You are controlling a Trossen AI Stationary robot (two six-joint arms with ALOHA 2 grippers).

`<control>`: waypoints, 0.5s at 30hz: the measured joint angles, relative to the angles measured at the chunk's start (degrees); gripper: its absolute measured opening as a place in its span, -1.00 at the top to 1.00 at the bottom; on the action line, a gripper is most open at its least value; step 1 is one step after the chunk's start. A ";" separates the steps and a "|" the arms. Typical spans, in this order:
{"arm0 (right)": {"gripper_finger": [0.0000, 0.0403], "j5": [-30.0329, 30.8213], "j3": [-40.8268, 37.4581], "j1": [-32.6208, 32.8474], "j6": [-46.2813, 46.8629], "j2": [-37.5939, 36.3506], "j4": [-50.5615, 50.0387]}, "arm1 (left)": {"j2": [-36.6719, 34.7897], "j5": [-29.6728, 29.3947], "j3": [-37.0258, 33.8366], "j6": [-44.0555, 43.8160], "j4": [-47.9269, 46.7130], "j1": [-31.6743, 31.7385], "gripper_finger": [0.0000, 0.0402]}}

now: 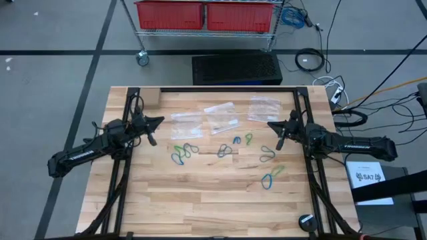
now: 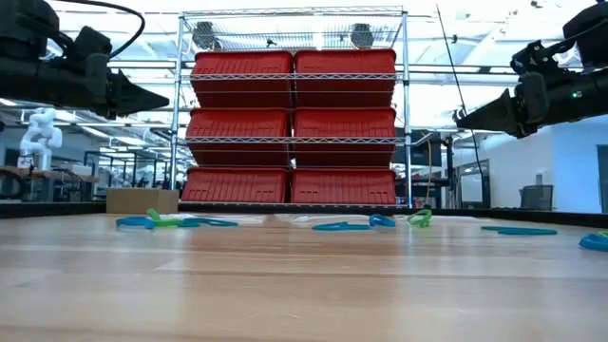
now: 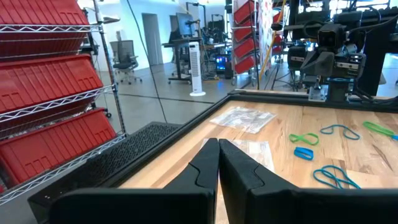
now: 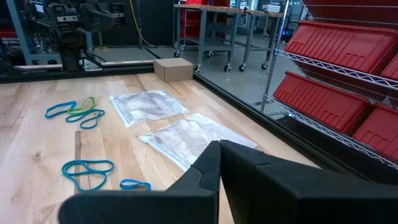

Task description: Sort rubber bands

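left tool (image 1: 157,122) closed, raised, right tool (image 1: 272,125) closed, raised, facing inward

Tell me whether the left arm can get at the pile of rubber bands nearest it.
Probably yes. The left gripper hangs shut above the table, and the blue and green rubber bands lie on bare wood just ahead of it, with nothing between. The plastic bags lie farther back.

a pale wooden worktop (image 1: 200,200) with a dark frame along its edges carries everything. three clear plastic bags (image 1: 220,115) lie flat toward its far side. nearer the middle, blue, green and dark rubber bands (image 1: 185,152) lie scattered in loose clusters. a small cardboard box (image 1: 153,98) sits at the far left corner, a round black object (image 1: 306,222) near the front right.
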 joint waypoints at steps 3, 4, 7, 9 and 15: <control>1.00 -0.02 -0.03 0.00 -5.16 0.01 6.80 | 0.00 0.00 0.00 0.00 0.02 0.01 0.91; 1.00 -0.14 -0.03 0.04 -5.38 -0.01 9.67 | 0.00 0.00 -0.02 0.00 0.02 0.00 0.91; 1.00 -2.45 0.02 0.08 -2.01 0.00 19.41 | 0.00 0.00 -0.02 0.00 0.02 0.01 0.91; 1.00 -2.78 0.03 -0.23 -1.76 0.07 25.50 | 0.00 -0.01 0.00 0.00 0.01 0.01 0.91; 0.99 4.32 4.47 -3.44 -0.10 7.22 8.65 | -0.02 -0.02 -0.02 0.00 0.02 -0.01 0.91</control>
